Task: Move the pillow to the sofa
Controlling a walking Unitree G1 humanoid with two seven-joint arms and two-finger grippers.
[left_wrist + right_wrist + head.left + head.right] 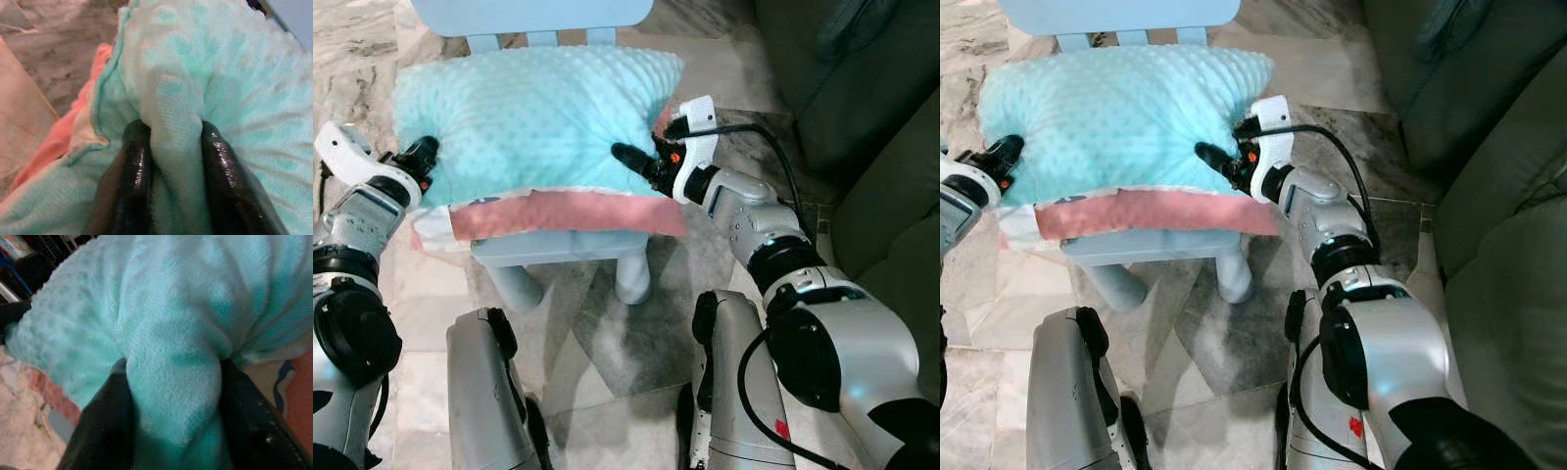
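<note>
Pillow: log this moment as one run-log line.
pillow on small blue chair | left tool pinching its left edge | right tool pinching its right edge | sofa to robot's right

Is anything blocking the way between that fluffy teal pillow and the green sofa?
Nothing visible does. Both grippers, the left gripper and the right gripper, already pinch the pillow, which lies on a small blue chair. The sofa stands to the robot's right, with bare marble floor between chair and sofa.
</note>
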